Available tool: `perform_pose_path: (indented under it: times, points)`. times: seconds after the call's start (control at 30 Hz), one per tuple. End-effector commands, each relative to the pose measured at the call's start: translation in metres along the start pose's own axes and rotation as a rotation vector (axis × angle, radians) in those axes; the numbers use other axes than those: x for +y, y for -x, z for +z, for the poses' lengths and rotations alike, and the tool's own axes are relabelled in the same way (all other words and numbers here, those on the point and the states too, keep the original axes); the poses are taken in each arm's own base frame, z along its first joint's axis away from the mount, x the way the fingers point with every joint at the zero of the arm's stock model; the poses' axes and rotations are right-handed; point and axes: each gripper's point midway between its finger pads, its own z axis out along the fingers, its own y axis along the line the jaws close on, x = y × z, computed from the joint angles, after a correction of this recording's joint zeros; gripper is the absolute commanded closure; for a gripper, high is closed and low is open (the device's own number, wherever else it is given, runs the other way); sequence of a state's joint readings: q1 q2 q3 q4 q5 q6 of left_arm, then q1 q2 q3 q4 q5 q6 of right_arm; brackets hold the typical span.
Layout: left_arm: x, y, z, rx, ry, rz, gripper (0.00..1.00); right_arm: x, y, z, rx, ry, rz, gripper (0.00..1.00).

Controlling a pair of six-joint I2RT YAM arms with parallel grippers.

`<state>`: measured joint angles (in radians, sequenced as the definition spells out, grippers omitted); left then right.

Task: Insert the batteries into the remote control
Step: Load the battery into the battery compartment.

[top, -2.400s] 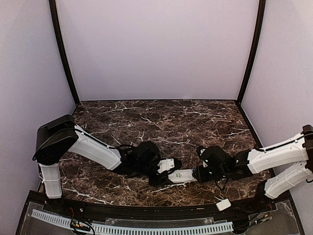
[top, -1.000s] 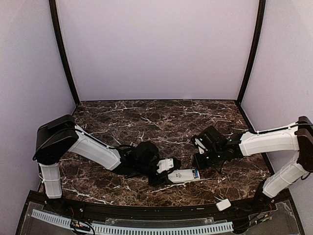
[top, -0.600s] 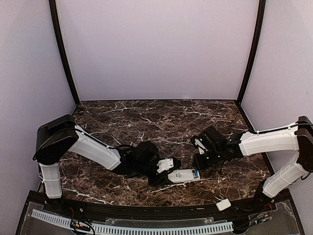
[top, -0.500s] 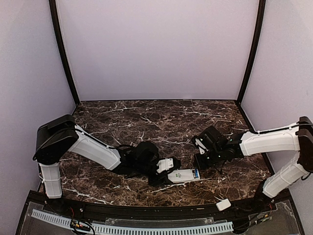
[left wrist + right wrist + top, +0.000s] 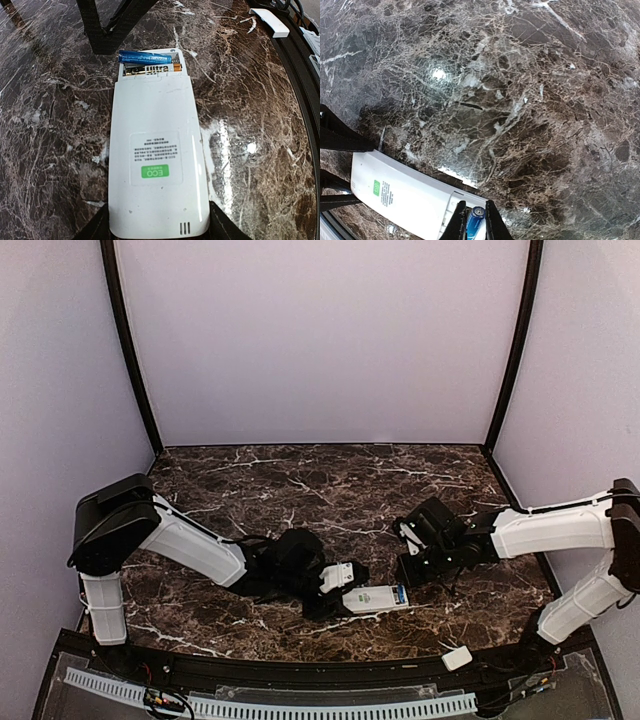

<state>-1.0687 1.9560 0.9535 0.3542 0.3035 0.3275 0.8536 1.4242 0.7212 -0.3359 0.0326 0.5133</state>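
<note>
The white remote control (image 5: pixel 372 599) (image 5: pixel 156 150) lies back-up on the marble, and my left gripper (image 5: pixel 340 590) (image 5: pixel 159 227) is shut on its near end. Its open compartment holds a cell printed "ultra" (image 5: pixel 150 69). A blue battery (image 5: pixel 145 56) (image 5: pixel 399 592) (image 5: pixel 476 222) lies across the far slot; I cannot tell whether it is seated. My right gripper (image 5: pixel 408 575) (image 5: pixel 474 220) hovers just beyond that end, fingers (image 5: pixel 102 42) nearly together and holding nothing. The wrist view shows the blue cell through the slit between them.
A small white cover piece (image 5: pixel 457 658) (image 5: pixel 270 22) rests on the black rail at the near right edge. Dark marble tabletop (image 5: pixel 330 480) stretches behind both arms, closed in by pale walls on three sides.
The right gripper, earlier right at the remote's open end, has drawn back and away from it. Over the last second it barely shifts. The left gripper and remote stay put.
</note>
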Motion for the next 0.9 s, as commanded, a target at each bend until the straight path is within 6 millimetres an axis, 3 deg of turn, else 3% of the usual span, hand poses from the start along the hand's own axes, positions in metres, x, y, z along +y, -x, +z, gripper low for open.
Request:
perform_pose_path:
  times: [0.0,0.87]
  points:
    - [-0.005,-0.028,0.001,0.071,-0.022,-0.035,0.64,0.000,-0.001,0.006,0.004,0.009,0.007,0.88]
    - [-0.005,-0.027,0.001,0.069,-0.023,-0.039,0.63,-0.003,-0.018,0.008,0.022,0.023,0.015,0.96]
